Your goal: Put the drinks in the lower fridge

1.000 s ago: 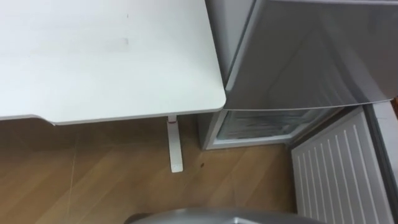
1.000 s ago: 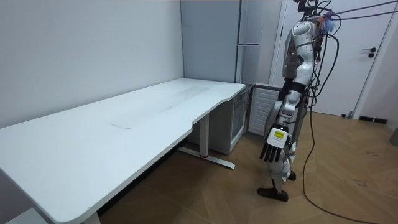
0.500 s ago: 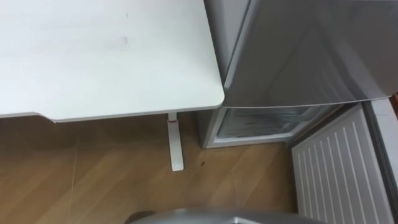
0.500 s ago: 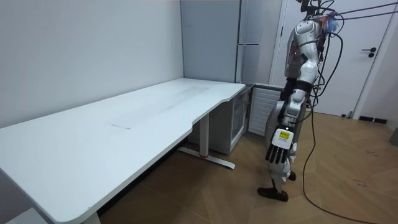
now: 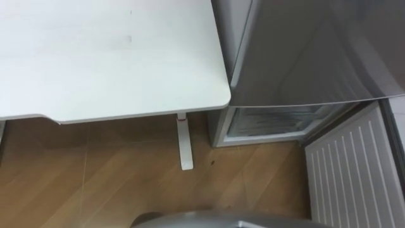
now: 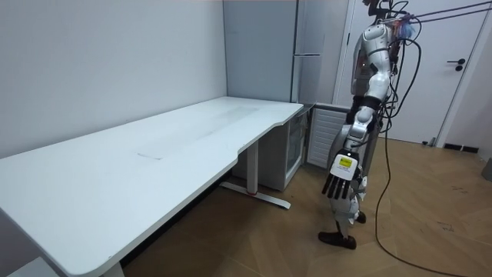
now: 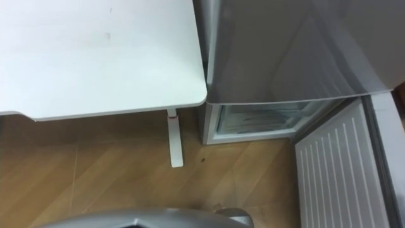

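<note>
The eye views have shifted slightly sideways over the open lower fridge [image 5: 272, 121]. The room view adds the left hand [image 6: 338, 177], hanging with fingers relaxed.

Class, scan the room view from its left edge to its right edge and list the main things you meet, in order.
White table → grey fridge → robot's left hand, hanging open → white room door. The fridge's open lower door is left out, since it overlaps the hand.
</note>
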Motion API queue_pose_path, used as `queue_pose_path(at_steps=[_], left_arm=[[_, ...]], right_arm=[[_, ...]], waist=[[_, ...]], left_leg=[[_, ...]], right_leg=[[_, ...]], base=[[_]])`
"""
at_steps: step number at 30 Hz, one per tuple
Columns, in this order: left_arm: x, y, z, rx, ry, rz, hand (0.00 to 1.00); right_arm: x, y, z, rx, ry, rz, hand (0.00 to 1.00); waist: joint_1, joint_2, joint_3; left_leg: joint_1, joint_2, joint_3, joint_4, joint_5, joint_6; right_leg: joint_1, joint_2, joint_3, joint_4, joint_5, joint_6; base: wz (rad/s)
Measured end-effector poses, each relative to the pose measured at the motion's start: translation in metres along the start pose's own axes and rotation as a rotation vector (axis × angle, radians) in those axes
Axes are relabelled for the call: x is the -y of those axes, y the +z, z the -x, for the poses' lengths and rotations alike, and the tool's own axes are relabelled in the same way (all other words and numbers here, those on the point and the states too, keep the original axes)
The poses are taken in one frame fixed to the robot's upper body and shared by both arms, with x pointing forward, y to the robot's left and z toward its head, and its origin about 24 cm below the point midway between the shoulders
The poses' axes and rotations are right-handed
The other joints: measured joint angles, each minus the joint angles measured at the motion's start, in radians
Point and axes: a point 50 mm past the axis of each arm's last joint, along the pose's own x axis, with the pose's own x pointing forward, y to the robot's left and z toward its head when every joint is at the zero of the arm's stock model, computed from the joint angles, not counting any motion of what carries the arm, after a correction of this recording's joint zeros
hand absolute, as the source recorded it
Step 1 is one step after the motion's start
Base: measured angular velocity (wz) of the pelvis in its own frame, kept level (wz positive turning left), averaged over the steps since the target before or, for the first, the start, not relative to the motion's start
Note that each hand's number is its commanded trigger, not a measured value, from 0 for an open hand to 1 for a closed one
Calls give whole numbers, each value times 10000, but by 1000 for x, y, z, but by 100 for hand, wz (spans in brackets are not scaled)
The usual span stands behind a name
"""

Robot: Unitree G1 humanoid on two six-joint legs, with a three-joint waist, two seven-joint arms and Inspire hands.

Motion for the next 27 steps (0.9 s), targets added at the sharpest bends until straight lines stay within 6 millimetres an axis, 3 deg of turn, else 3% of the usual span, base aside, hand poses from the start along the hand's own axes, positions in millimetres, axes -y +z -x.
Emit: queue_pose_path(at_steps=[8, 16, 23, 27], left_arm=[[4, 9, -1, 299, -135, -231, 0], [11, 10, -1, 456, -509, -533, 0], [17, 10, -1, 475, -730, -774, 0], [31, 8, -1, 404, -1132, -949, 0]], right_arm=[[-10, -20, -2, 201, 868, 743, 0], [-39, -24, 3, 900, 2719, 1844, 0], [-62, -44, 10, 1236, 3979, 2724, 0], [-94, -59, 23, 1391, 5463, 3117, 0]], waist=[[155, 22, 35], [222, 80, 57], [483, 233, -3], [488, 357, -2]], left_leg=[[106, 21, 29, -7, -3, -4], [178, 101, 342, -18, -4, -7], [130, 119, 346, 0, -10, -17], [205, 95, 345, -68, -8, -19]], right_leg=[[90, 22, 80, -7, -1, -5], [-52, 75, 466, -12, 14, -49], [-91, 97, 481, 20, 22, -62], [-39, 87, 495, 7, 21, -60]], base=[[-2], [-12], [0], [0]])
